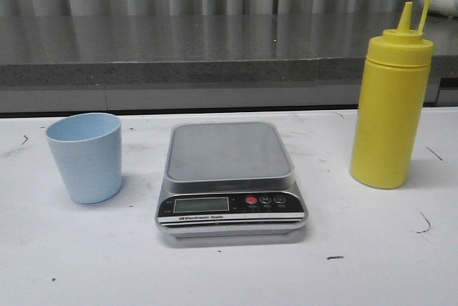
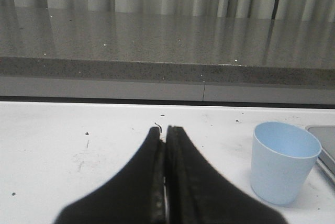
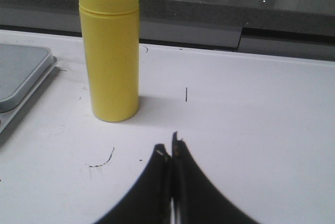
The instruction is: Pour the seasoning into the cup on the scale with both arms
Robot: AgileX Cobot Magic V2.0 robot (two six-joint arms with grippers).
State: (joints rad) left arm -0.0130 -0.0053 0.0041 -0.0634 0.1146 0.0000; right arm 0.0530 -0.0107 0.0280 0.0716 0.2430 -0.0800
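My left claw [image 2: 165, 132] and right claw [image 3: 171, 148] are both clenched, grasping nothing — cup [image 1: 85, 156] left of the scale [image 1: 230, 176], seasoning [image 1: 391, 99] upright at right.

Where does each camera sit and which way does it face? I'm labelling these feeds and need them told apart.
Front view: looks forward over the table at cup, scale and bottle; no robot parts show.
Left wrist view: on the left arm, low, facing the back counter; shut left pincer shows. Shares the cup with the front view.
Right wrist view: on the right arm, facing the back counter; shut right pincer shows. Shares the bottle with the front view.
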